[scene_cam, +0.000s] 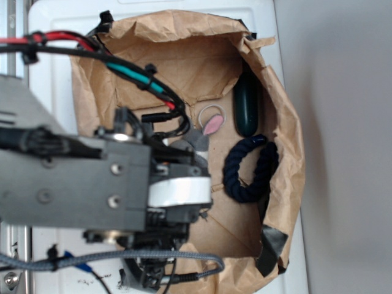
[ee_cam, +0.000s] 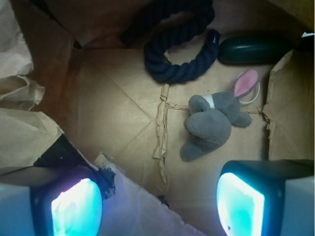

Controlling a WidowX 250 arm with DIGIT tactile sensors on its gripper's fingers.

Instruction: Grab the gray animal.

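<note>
The gray animal [ee_cam: 212, 123] is a small plush bunny lying on the brown paper floor of the box, with a pink inner ear [ee_cam: 245, 82] and a thin ring loop beside it. In the exterior view only its pink ear [scene_cam: 212, 125] and a bit of gray [scene_cam: 198, 140] show past the arm. My gripper [ee_cam: 157, 206] hangs above the box floor, open, with nothing between its glowing pads [ee_cam: 240, 205]. The bunny lies just ahead of the right pad, apart from it.
A dark navy rope ring [ee_cam: 182, 54] lies beyond the bunny. A dark green oblong object [ee_cam: 253, 50] rests by the far wall. Crumpled paper walls [scene_cam: 283, 110] ring the box, and a torn paper flap [ee_cam: 147, 196] juts up between the fingers.
</note>
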